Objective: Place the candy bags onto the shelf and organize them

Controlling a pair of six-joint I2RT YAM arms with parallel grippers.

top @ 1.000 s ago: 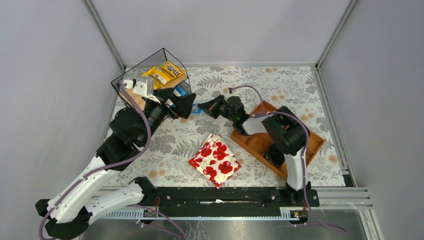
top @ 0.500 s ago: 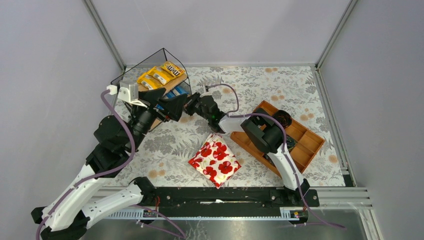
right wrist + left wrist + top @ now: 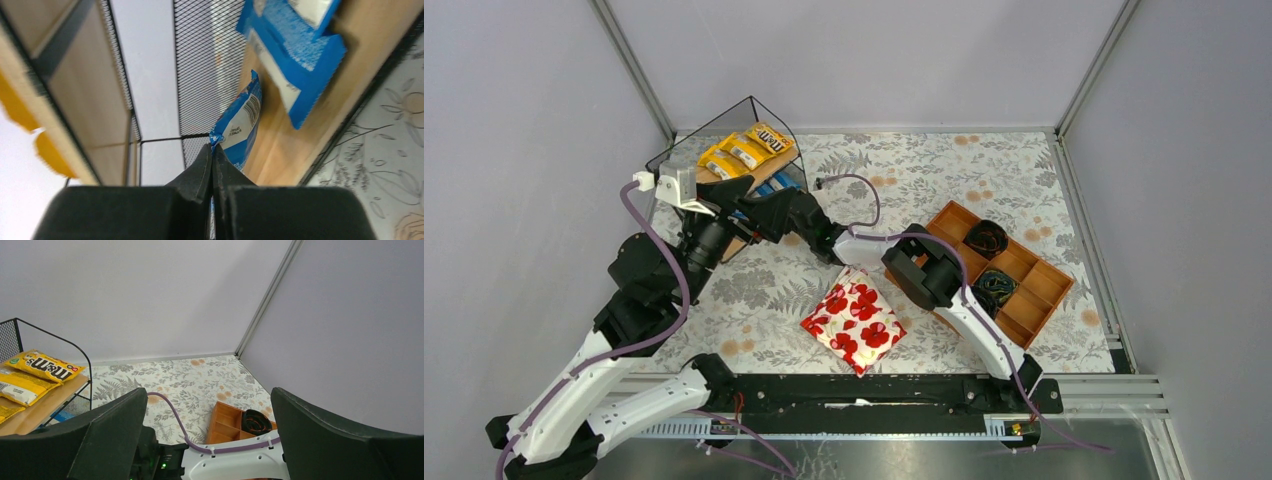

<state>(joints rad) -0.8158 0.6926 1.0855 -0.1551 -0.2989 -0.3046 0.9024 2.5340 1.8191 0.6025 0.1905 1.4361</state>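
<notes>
The shelf (image 3: pixel 686 160) stands at the far left, black wire with wooden boards. Yellow candy bags (image 3: pixel 746 150) lie on its top board, also in the left wrist view (image 3: pixel 42 366). Blue candy bags (image 3: pixel 295 65) lie on the lower board (image 3: pixel 280 145). My right gripper (image 3: pixel 212 150) is shut on the edge of one blue candy bag (image 3: pixel 240 125), held at the lower board's opening; my left gripper hides it from above. My left gripper (image 3: pixel 207 392) is wide open and empty, just in front of the shelf (image 3: pixel 759 205), above the right arm.
A white pouch with red poppies (image 3: pixel 854 320) lies at the front centre. A reddish-brown compartment tray (image 3: pixel 1024 290) with coiled black items (image 3: pixel 986 238) sits at the right. The right arm stretches across the table's middle, with a purple cable (image 3: pixel 170 415) over it.
My right arm has reached left to the shelf's lower board with the blue bag. My left gripper has drawn back slightly to the left.
</notes>
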